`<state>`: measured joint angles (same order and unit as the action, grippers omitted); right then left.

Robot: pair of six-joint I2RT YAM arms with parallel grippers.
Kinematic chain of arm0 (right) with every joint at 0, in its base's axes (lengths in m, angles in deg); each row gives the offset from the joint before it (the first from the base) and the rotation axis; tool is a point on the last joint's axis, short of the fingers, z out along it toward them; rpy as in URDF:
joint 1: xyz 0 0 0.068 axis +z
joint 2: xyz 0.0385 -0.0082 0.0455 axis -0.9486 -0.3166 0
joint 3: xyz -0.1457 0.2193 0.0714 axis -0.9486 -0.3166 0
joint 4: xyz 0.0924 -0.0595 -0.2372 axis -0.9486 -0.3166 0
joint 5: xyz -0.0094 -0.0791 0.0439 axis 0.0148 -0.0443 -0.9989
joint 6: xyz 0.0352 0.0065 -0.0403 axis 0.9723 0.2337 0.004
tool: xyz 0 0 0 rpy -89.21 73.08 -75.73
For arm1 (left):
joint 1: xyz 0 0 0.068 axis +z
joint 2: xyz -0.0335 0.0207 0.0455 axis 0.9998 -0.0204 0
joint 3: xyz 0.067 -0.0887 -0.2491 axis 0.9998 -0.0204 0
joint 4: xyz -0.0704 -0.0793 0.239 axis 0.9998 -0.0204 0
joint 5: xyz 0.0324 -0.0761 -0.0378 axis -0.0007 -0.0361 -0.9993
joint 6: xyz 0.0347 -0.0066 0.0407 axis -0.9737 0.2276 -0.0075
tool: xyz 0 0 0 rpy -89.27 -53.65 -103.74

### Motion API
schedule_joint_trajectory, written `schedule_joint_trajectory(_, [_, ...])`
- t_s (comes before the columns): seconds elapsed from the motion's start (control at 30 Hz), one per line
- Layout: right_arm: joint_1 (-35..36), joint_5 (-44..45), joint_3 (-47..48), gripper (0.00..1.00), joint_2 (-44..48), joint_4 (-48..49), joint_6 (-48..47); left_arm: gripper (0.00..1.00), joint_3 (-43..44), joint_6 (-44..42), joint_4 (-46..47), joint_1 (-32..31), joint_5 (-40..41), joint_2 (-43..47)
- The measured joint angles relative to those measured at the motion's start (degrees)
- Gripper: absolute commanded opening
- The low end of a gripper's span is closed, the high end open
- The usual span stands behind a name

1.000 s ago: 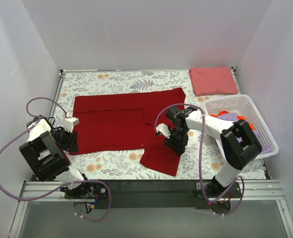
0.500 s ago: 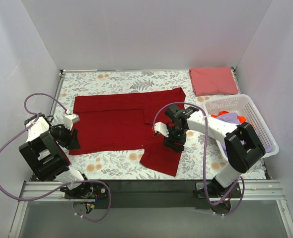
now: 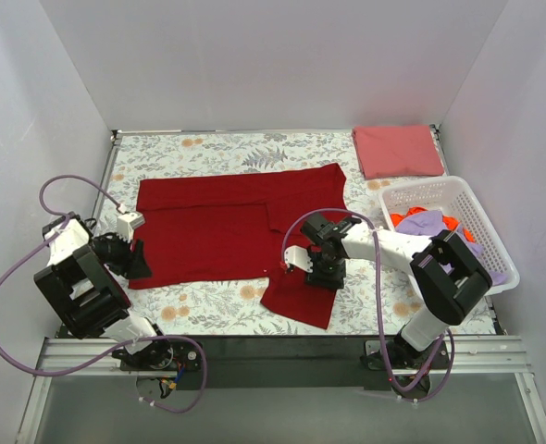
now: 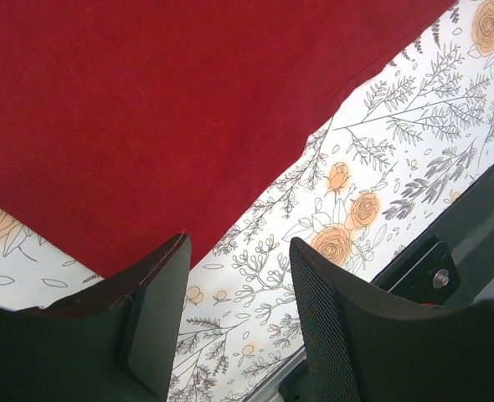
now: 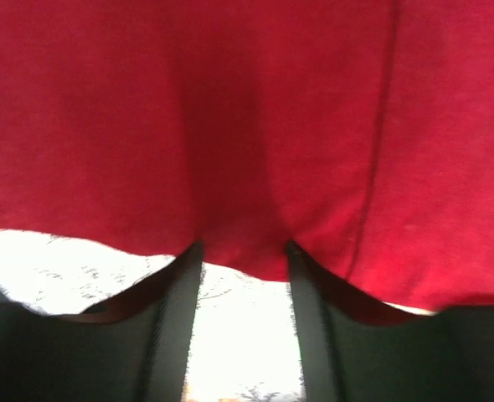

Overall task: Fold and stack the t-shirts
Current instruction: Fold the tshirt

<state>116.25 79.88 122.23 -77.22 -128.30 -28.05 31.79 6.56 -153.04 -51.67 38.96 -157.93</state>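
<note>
Crimson t-shirt [image 3: 227, 227] lies spread on the floral cloth [image 3: 208, 148]; it looks soft, light and limp, best pinched at hem and sleeve edge. Left gripper [image 4: 239, 243] and right gripper [image 5: 244, 247] gape there, holding nothing.

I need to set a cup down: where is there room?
Bare floral cloth lies behind the crimson t-shirt, left of the folded pink shirt, and along the near edge below its hem. The right is crowded by the white basket.
</note>
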Motion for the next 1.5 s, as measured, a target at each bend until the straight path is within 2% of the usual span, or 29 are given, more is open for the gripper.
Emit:
schedule_joint_trajectory(0.03, [0.13, 0.68, -0.42, 0.38, 0.26, 0.83, 0.09, 0.5, 0.0, -0.28, 0.0, 0.15, 0.02, 0.0])
schedule_joint_trajectory(0.1, [0.31, 2.25, -1.11, 0.26, 0.66, 2.64, 0.35, 0.49, -0.02, -1.36, -0.02, 0.79, 0.0, 0.0])
schedule_joint_trajectory(0.13, [0.33, 2.58, -1.22, 0.12, 0.72, 3.06, 0.66, 0.48, -0.02, -2.45, 0.0, 1.2, -0.02, 0.02])
schedule_joint_trajectory(0.2, [0.33, 3.41, -1.29, 0.01, 0.72, 3.69, 1.33, 0.47, -0.02, -5.2, -0.04, 2.14, 0.0, 0.0])
schedule_joint_trajectory(0.5, [0.31, 3.69, -1.31, 0.01, 0.85, 4.02, 2.36, 0.42, 5.64, -22.75, -1.75, 3.17, 0.07, -3.52])
schedule_joint_trajectory(0.67, [-0.13, 2.8, -1.11, 0.01, 0.83, 3.89, 2.78, 0.38, 1.7, -34.18, 0.07, 2.97, 1.81, -2.54])
schedule_joint_trajectory(0.8, [-0.81, 1.84, -0.61, 0.01, 0.48, 3.34, 2.86, 0.39, -1.97, -40.04, 1.79, 2.21, 4.44, -2.03])
schedule_joint_trajectory(1.23, [-2.36, -0.55, 0.57, 0.01, -0.55, 1.79, 0.74, 0.41, -5.07, -43.21, 10.62, -0.17, 7.32, -4.17])
schedule_joint_trajectory(1.4, [-3.32, -1.49, 0.57, 0.01, -0.55, 1.68, 0.0, 0.35, -5.55, -43.32, 11.21, -0.17, 7.58, -4.59])
schedule_joint_trajectory(1.5, [-3.63, -2.12, 0.57, 0.01, -0.55, 1.66, -0.11, 0.35, -5.7, -43.32, 11.34, -0.15, 8.07, -4.59])
